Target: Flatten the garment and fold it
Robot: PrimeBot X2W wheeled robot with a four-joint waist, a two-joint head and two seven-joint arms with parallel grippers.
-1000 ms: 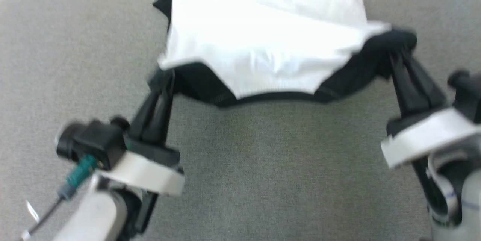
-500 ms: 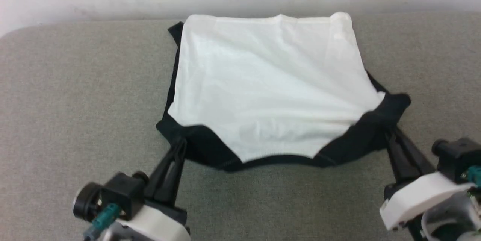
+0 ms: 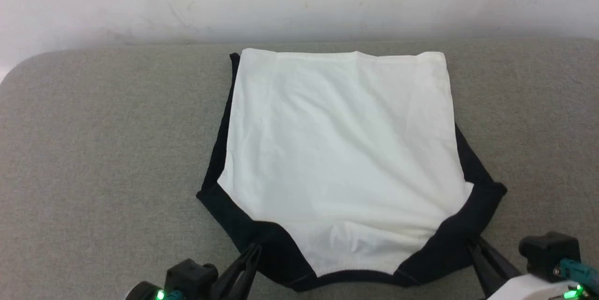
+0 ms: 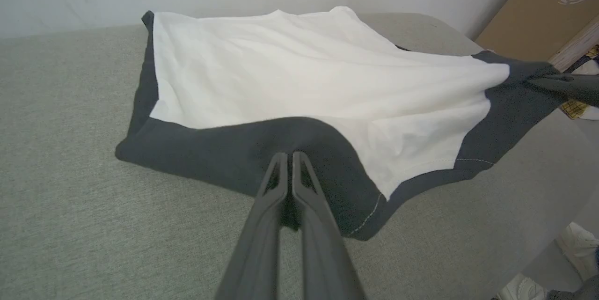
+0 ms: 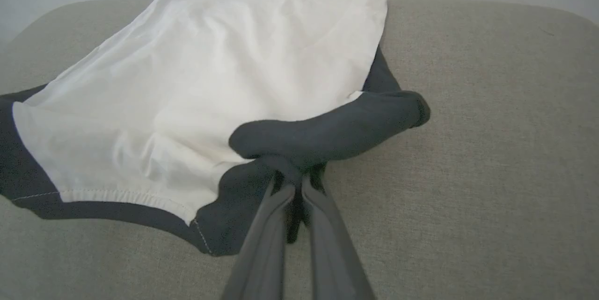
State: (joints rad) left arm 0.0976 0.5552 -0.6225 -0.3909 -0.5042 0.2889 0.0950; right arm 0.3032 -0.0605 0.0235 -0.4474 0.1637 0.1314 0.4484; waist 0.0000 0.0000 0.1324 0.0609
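Observation:
The garment (image 3: pixel 341 159) lies spread on the grey cushion, its white body facing up with black sleeve cloth showing along both sides and the near edge. My left gripper (image 3: pixel 255 249) is shut on the black cloth at the garment's near left corner; the left wrist view shows the garment (image 4: pixel 299 80) with the left gripper (image 4: pixel 290 156) pinching a raised black fold. My right gripper (image 3: pixel 472 242) is shut on the black cloth at the near right corner; in the right wrist view the garment (image 5: pixel 196 84) bunches into a dark roll just above the right gripper (image 5: pixel 298 183).
The grey cushion (image 3: pixel 103 150) runs wide on both sides of the garment and ends at a pale wall (image 3: pixel 299 0) behind. In the left wrist view a brown board (image 4: pixel 529 14) and a white shoe (image 4: pixel 578 244) stand past the cushion's right end.
The head view has tilted, so the garment sits lower in the picture. Both grippers have drawn the near corners toward me, and the white body now lies flatter and longer.

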